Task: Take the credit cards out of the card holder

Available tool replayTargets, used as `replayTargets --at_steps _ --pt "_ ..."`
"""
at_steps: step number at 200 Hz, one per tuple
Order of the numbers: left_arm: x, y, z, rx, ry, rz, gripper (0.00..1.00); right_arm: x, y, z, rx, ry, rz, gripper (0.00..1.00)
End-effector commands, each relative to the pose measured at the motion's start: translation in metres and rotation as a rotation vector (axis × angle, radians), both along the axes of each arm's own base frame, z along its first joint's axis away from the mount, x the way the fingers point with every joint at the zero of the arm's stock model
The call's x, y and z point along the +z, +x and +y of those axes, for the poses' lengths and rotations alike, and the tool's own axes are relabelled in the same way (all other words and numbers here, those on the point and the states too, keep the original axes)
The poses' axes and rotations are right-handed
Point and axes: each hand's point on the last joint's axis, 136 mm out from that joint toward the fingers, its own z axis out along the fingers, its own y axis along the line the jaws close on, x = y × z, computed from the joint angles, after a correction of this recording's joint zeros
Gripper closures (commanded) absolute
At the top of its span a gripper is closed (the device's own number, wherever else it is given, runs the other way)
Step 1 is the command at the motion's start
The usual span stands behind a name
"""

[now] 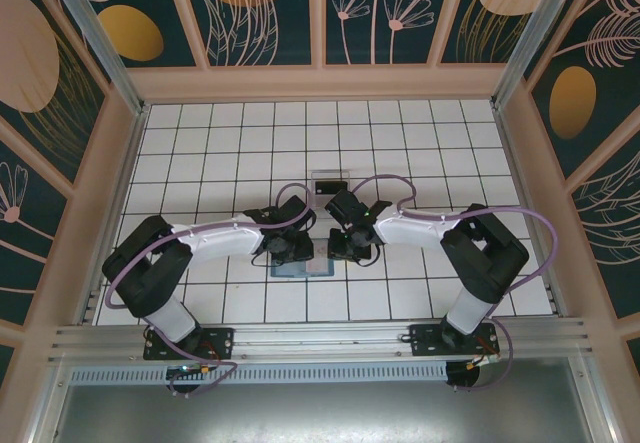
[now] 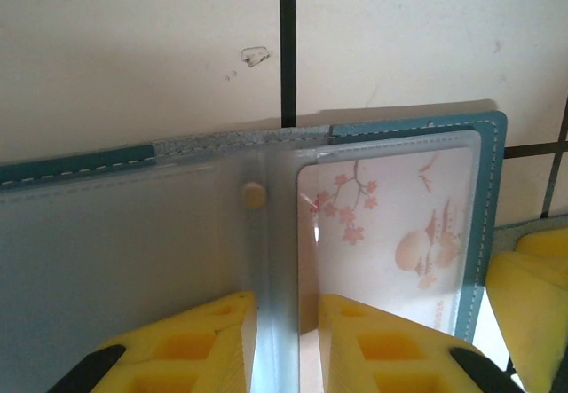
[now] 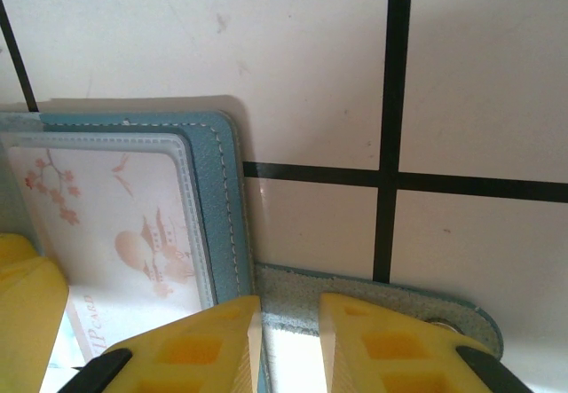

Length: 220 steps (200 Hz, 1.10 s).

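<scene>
The card holder (image 3: 224,207) lies open on bare tile (image 3: 311,56), a blossom-printed card (image 2: 399,224) sleeved by its right edge. My left gripper (image 2: 286,340) sits narrow astride the clear sleeve (image 2: 280,233), my right gripper (image 3: 289,344) narrow over the rim. Whether either is pinching, I cannot tell.

Teal card holder (image 2: 486,233) lying open flat on white tiles (image 3: 311,56), pale blossom-printed card (image 2: 390,224) in its clear pocket, strap tab (image 3: 390,302) splayed sideways, dark-banded card (image 1: 328,181) lying well apart.

Overhead; wrist close-ups, common card holder (image 2: 486,233)
</scene>
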Motion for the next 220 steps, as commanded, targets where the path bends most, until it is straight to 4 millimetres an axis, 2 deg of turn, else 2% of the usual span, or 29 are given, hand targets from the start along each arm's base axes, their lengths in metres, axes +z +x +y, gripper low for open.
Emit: replayTargets --at_steps 1,56,89,172,220 --pt "-0.013 -0.005 0.008 0.009 0.034 0.029 0.74 -0.012 -0.006 -0.021 -0.007 -0.087 0.017 0.75" --pt "-0.023 -0.008 0.031 0.005 0.163 0.037 0.74 -0.013 -0.006 -0.022 -0.007 -0.089 0.017 0.75" --pt "-0.02 -0.008 0.041 0.008 0.21 0.026 0.76 -0.013 -0.006 -0.022 -0.007 -0.092 0.02 0.75" --pt "-0.004 -0.003 0.042 0.024 0.203 -0.009 0.81 -0.01 -0.004 -0.021 -0.004 -0.097 0.013 0.75" --pt "0.015 0.001 0.02 0.032 0.064 -0.036 0.84 -0.008 -0.001 -0.028 -0.019 -0.113 0.0 0.77"
